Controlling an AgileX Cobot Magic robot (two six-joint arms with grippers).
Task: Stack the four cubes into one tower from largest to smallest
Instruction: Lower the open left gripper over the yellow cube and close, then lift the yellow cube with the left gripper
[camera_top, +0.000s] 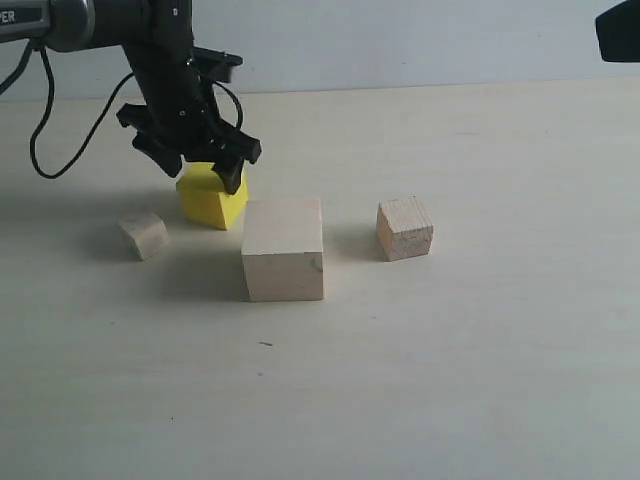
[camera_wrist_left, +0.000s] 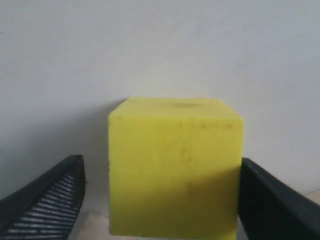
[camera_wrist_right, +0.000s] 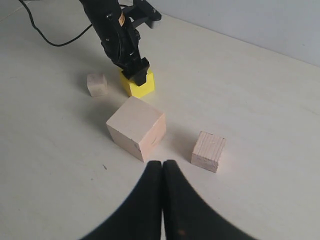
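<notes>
Four cubes sit apart on the pale table (camera_top: 480, 380). The big pale wood cube (camera_top: 283, 248) is in the middle, the smaller pale wood cube (camera_top: 404, 228) to its right and the tiny one (camera_top: 145, 236) at the left. Behind them the yellow cube (camera_top: 212, 200) rests on the table. My left gripper (camera_top: 205, 175) is lowered over it, open, a finger on each side. In the left wrist view one finger meets the yellow cube (camera_wrist_left: 175, 170) and the other stands a little apart. My right gripper (camera_wrist_right: 162, 162) is shut and empty, raised high off to the right, away from the cubes.
A black cable (camera_top: 45, 110) trails from the left arm over the table's far left. A dark part of the right arm (camera_top: 620, 30) shows at the top right corner. A pale wall (camera_top: 400, 40) runs behind the table.
</notes>
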